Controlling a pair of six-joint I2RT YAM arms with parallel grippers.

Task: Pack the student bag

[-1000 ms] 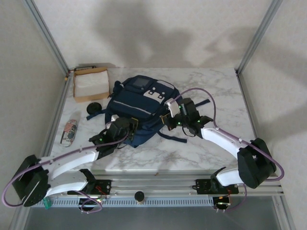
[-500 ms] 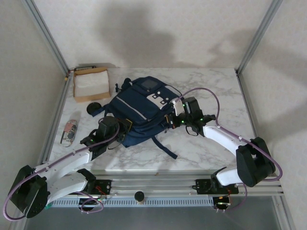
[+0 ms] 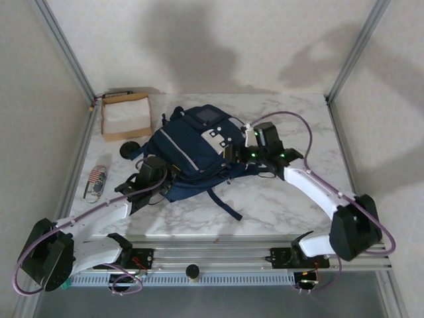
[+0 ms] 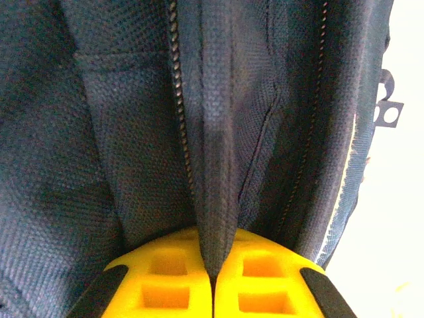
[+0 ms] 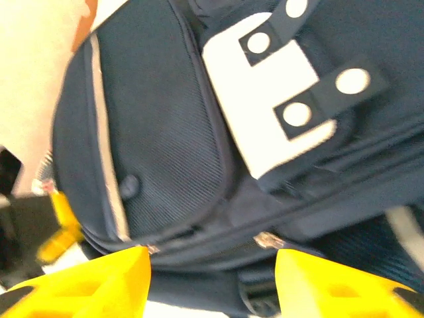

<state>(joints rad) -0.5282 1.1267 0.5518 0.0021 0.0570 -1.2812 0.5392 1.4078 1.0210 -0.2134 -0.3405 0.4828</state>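
A large navy blue fabric student bag (image 3: pixel 195 147) lies on the white marbled desk (image 3: pixel 291 199), left of centre and toward the back, its top pointing to the far side. It has white patches (image 5: pixel 265 106) with dark snap tabs near the top, a pale stripe (image 5: pixel 106 152) edging the front pocket and a dark strap (image 3: pixel 225 202) trailing toward the near edge. The left end effector (image 4: pixel 212 268) has its 2 yellow fingers pressed together on a raised fold of the bag's navy weave, next to a line of zip teeth (image 4: pixel 182 132). The right end effector (image 5: pixel 212 268) has its fingers spread apart at the bag's right side, with a zipped seam lying across the gap. The bag's near left corner is covered by the left arm in the overhead view, and the right wrist view is soft, so small hardware along the seam is hard to read. A shallow brown cardboard box (image 3: pixel 124 116) with white contents sits at the back left corner, a round black item (image 3: pixel 130 150) just beside the bag, and a flat patterned item (image 3: pixel 96 182) near the left edge. Bare marble lies open to the right of the bag and along the front.
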